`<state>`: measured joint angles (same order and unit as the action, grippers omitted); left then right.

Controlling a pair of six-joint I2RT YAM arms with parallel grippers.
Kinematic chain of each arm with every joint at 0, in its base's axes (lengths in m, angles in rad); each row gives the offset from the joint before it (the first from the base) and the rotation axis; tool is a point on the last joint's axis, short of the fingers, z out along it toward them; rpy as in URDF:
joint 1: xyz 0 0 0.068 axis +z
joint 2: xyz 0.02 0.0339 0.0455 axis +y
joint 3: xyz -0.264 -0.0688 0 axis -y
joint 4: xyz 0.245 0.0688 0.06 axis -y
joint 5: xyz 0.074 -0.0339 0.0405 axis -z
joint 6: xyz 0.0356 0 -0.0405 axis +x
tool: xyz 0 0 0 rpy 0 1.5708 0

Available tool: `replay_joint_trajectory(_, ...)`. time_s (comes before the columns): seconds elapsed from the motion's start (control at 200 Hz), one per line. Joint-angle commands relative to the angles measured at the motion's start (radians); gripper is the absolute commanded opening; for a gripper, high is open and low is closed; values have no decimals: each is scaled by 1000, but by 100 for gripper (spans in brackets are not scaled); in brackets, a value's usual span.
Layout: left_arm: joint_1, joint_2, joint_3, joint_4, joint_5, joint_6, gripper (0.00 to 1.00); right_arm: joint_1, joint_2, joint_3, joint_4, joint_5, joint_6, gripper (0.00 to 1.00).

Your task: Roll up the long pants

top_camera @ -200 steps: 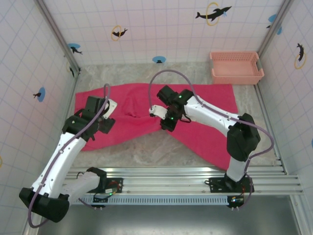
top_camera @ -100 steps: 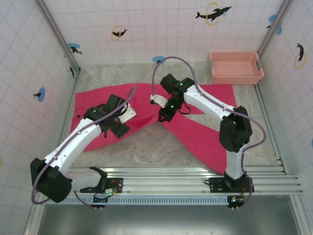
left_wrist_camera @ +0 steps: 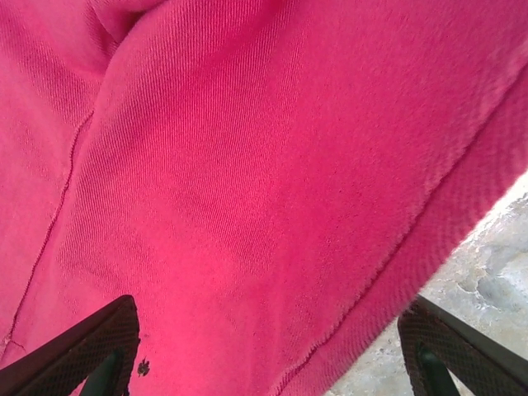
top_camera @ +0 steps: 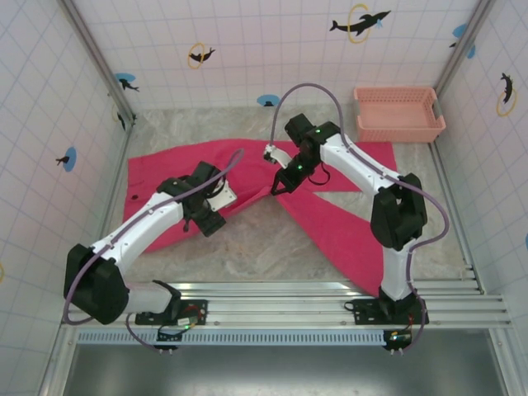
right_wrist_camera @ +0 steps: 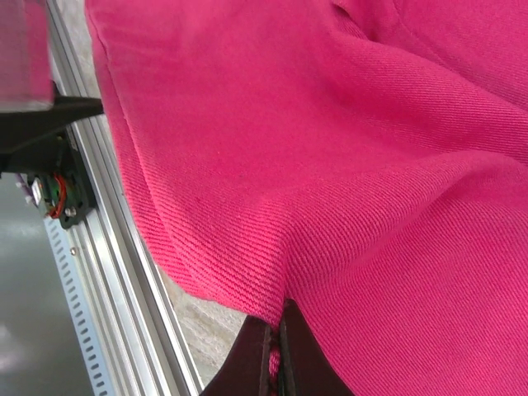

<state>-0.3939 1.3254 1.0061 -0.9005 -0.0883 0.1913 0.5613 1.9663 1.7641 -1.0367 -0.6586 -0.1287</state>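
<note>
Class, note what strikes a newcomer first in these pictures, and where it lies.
Bright pink-red cloth trousers sprawl across the table's middle. The right gripper is shut on a fold of them; the open left gripper hovers above one leg. A salmon-pink plastic basket sits far right.

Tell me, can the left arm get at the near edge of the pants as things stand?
Probably yes: the left tool hangs open right over the long pants, their seamed edge lying between its fingers, with nothing in between.
</note>
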Motion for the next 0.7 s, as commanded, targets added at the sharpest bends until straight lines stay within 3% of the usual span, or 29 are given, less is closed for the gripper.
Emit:
replay_joint_trajectory(0.0,-8,22,-23,27,-34,25,84,-13,20,49,11,-56,15,0)
replay_joint_trajectory(0.07,-8,37,-37,48,-57,19,81,-15,18,51,12,-61,18,0)
replay_joint_trajectory(0.13,-8,59,-41,58,-91,5,64,-19,15,49,13,-66,19,0)
replay_joint_trajectory(0.15,-8,67,-39,57,-97,5,49,-19,15,50,12,-66,19,0)
replay_joint_trajectory(0.175,-9,76,-35,54,-105,6,4,-21,14,48,11,-64,18,0)
replay_joint_trajectory(0.18,-8,76,-33,54,-109,5,0,-21,14,48,11,-63,18,0)
replay_joint_trajectory(0.275,-7,100,3,41,-249,-27,0,-30,18,40,-1,-53,7,0)
replay_joint_trajectory(0.475,-3,120,183,2,-456,53,0,-58,85,49,-74,-26,-32,0)
replay_joint_trajectory(0.696,82,270,462,46,-456,216,0,-98,191,191,-129,-6,-27,0)
